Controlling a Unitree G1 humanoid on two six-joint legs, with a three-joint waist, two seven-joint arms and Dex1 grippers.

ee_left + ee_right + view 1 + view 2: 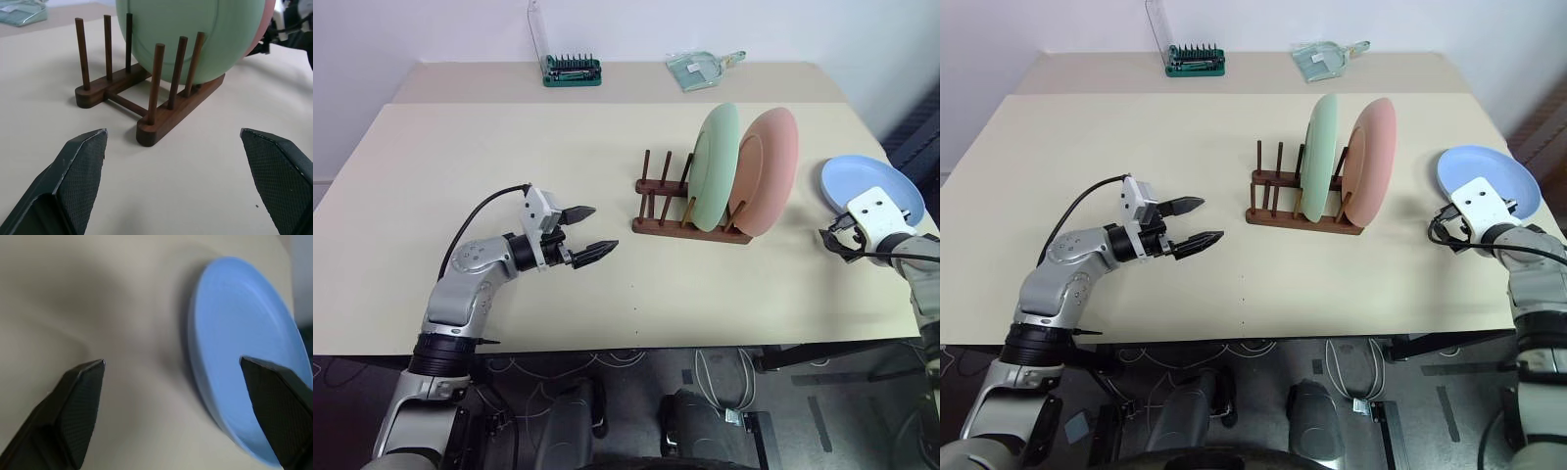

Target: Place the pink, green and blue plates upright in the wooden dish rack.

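1. Left gripper [589, 233], nearest the camera: black fingers spread wide, empty, hovering over the beige table [509, 147], aimed at the rack.
2. Mint green round plate [716, 166] and pale pink round plate [766, 172]: upright in the dark brown wooden dish rack [666, 201]. Two done.
3. Light blue round plate [867, 184]: flat at the table's right edge, one left.
4. Right gripper [171, 396]: wide, empty, at the blue plate's rim.

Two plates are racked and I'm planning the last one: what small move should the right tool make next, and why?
Probably ease the open right tool forward until its fingers straddle the blue plate's near rim, then close. That plate lies flat on the table, while the green plate and pink plate already stand in the rack.
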